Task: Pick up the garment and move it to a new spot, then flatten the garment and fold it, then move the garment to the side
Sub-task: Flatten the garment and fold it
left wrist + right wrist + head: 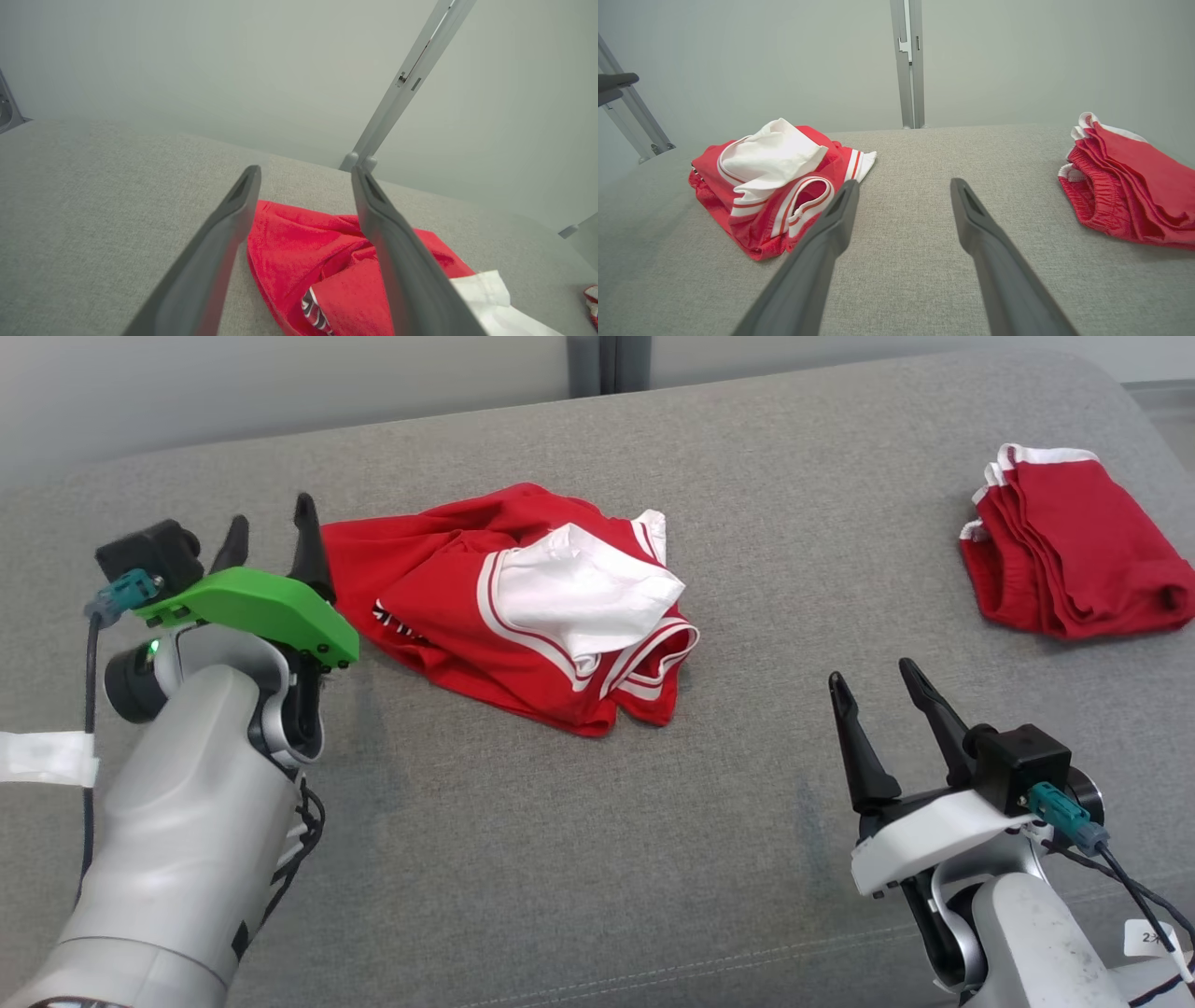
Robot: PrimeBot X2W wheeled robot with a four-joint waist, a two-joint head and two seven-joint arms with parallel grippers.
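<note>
Honestly, the crumpled red-and-white garment (523, 607) sits mid grey cushion (560, 859), left hand (271, 518) spread wide and empty right at its left edge, right hand (874, 677) wide open well apart, so a shallow one-layer pinch could just drag the bundle instead of lifting it.

head: above, facing down | left wrist: low, close to garment (289, 242) | right wrist: low, farther back | shared: garment

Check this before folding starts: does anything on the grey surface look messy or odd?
The red and white garment lies crumpled in a heap beside the left gripper, white fabric bunched on top. The folded red pile at right looks tidy.
</note>
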